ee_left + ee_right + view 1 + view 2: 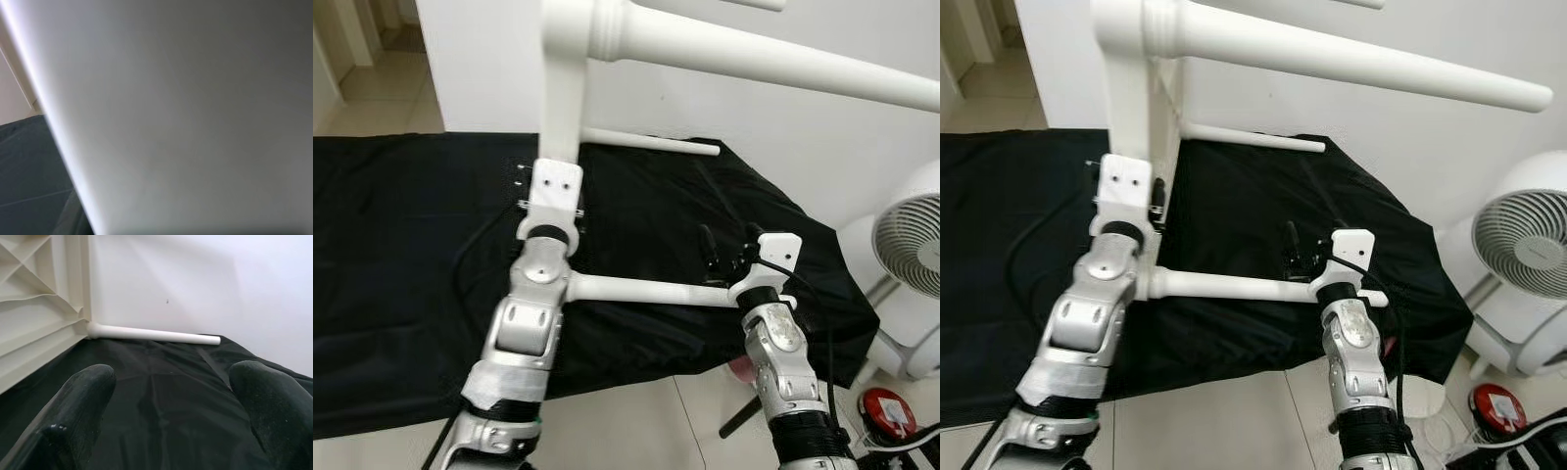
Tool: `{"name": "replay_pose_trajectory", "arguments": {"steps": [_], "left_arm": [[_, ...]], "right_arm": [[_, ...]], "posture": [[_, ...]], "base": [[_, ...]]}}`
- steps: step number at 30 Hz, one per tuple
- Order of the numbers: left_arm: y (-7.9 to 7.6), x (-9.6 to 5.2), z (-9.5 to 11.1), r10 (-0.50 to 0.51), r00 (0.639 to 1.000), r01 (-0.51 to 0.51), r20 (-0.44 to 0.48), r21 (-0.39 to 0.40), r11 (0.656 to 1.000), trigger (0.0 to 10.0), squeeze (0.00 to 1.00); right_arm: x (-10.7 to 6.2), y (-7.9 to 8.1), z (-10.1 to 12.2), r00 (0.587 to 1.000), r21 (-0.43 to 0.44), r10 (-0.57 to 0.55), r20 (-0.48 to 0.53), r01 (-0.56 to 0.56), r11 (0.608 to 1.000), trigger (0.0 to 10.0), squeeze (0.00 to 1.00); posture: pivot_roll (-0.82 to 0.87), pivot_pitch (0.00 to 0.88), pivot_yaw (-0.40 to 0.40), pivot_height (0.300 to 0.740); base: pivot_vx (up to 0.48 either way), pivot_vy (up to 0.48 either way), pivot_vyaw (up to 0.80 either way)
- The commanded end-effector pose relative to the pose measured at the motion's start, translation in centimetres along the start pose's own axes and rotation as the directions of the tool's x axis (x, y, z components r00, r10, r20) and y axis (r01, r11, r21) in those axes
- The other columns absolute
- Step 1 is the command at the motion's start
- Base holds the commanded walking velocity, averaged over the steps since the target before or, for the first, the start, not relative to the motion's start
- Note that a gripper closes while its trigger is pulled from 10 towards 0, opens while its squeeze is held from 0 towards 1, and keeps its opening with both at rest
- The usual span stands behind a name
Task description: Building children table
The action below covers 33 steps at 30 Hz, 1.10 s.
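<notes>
A white children's table stands tipped on its side on a black cloth (401,245), its top edge (563,88) upright. One white leg (754,59) juts out high toward the right. A lower leg (646,289) runs level between my two wrists. A third leg (151,334) lies along the cloth by the wall. My left gripper (555,191) is at the table top's near upright edge, and the left wrist view shows a blurred white surface (186,117) very close. My right gripper (729,245) hovers open over the cloth just past the lower leg's end, with nothing between its fingers (78,401).
A white fan (911,255) stands on the floor to the right. A red object (886,411) and black cables lie below it. A white wall (822,147) backs the cloth. The cloth's front edge drops to pale tiles (646,431).
</notes>
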State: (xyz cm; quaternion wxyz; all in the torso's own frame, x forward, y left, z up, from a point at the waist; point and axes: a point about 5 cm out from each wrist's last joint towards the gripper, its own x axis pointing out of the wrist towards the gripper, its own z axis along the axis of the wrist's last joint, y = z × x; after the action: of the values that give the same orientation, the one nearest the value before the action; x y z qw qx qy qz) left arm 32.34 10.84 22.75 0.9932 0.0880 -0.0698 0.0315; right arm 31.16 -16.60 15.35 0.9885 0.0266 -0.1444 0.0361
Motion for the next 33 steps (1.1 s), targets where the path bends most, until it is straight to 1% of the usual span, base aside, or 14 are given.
{"name": "replay_pose_trajectory", "arguments": {"steps": [1,3,5,8,9,16,18,23,25,26,27,28,29,33], "left_arm": [[4.5,-0.1,2.2,0.225,0.969,-0.23,0.102,0.047,0.972,0.0,0.0],[6.4,-0.5,2.8,0.294,0.949,-0.302,0.119,0.06,0.951,0.0,0.0],[6.4,-0.5,2.8,0.294,0.949,-0.302,0.119,0.06,0.951,0.0,0.0],[7.9,-1.4,3.5,0.366,0.921,-0.377,0.135,0.061,0.924,0.0,0.0],[8.1,-1.6,3.6,0.384,0.913,-0.395,0.137,0.057,0.917,0.0,0.0],[8.5,-2.4,3.7,0.425,0.896,-0.435,0.132,0.056,0.899,0.0,0.0],[9.0,-2.8,3.9,0.461,0.876,-0.471,0.14,0.052,0.88,0.0,0.0],[9.6,-3.1,3.9,0.489,0.861,-0.5,0.136,0.062,0.864,0.0,0.0],[9.6,-3.1,3.9,0.489,0.861,-0.5,0.136,0.062,0.864,0.0,0.0],[10.0,-3.2,4.1,0.511,0.848,-0.523,0.143,0.062,0.85,0.0,0.0],[10.0,-3.2,4.1,0.511,0.848,-0.523,0.143,0.062,0.85,0.0,0.0],[10.4,-3.4,4.4,0.533,0.832,-0.546,0.152,0.057,0.836,0.0,0.0],[10.6,-3.6,4.7,0.541,0.825,-0.555,0.163,0.051,0.83,0.0,0.0],[10.5,-4.0,5.2,0.542,0.823,-0.556,0.168,0.047,0.83,0.0,0.0]], "right_arm": [[0.1,-0.6,-0.1,1.0,-0.012,-0.013,-0.002,0.013,1.0,10.0,0.0],[0.3,-0.6,-0.1,1.0,-0.013,-0.006,-0.004,0.006,1.0,10.0,0.0],[0.3,-0.6,-0.1,1.0,-0.013,-0.006,-0.004,0.006,1.0,10.0,0.0],[0.6,-0.6,0.0,1.0,-0.016,0.007,-0.006,-0.007,1.0,10.0,0.0],[0.6,-0.6,0.0,1.0,-0.017,0.009,-0.006,-0.009,1.0,10.0,0.0],[0.7,-0.7,-0.1,1.0,-0.023,0.02,-0.012,-0.021,1.0,10.0,0.0],[0.8,-0.7,-0.1,0.999,-0.023,0.028,-0.015,-0.028,0.999,10.0,0.0],[0.8,-0.7,-0.2,0.999,-0.023,0.034,-0.018,-0.034,0.999,10.0,0.0],[0.8,-0.7,-0.2,0.999,-0.023,0.034,-0.018,-0.034,0.999,10.0,0.0],[0.8,-0.7,-0.3,0.999,-0.025,0.036,-0.021,-0.037,0.999,10.0,0.0],[0.8,-0.7,-0.3,0.999,-0.025,0.036,-0.021,-0.037,0.999,10.0,0.0],[0.8,-0.7,-0.3,0.999,-0.026,0.038,-0.023,-0.038,0.999,10.0,0.0],[0.8,-0.7,-0.4,0.999,-0.026,0.04,-0.026,-0.041,0.999,10.0,0.0],[0.8,-0.8,-0.5,0.999,-0.027,0.044,-0.031,-0.045,0.999,10.0,0.0]], "posture": [[0.01,0.0,-0.096,0.74],[0.02,0.0,-0.109,0.74],[0.02,0.0,-0.109,0.74],[0.03,0.0,-0.125,0.74],[0.03,0.0,-0.128,0.74],[0.03,0.0,-0.143,0.74],[0.03,0.0,-0.144,0.74],[0.03,0.0,-0.149,0.74],[0.03,0.0,-0.149,0.74],[0.03,0.0,-0.149,0.74],[0.03,0.0,-0.149,0.74],[0.04,0.0,-0.151,0.74],[0.04,0.0,-0.157,0.74],[0.04,0.0,-0.16,0.74]], "base": [[0.0,0.0,0.0],[0.0,0.0,0.0],[0.0,0.0,0.0],[0.0,0.0,0.0],[0.0,0.0,0.0],[0.0,0.0,0.0],[0.0,0.0,0.0],[0.0,0.0,0.0],[0.0,0.0,0.0],[0.0,0.0,0.0],[0.0,0.0,0.0],[0.0,0.0,0.0],[0.0,0.0,0.0],[0.0,0.0,0.0]]}}
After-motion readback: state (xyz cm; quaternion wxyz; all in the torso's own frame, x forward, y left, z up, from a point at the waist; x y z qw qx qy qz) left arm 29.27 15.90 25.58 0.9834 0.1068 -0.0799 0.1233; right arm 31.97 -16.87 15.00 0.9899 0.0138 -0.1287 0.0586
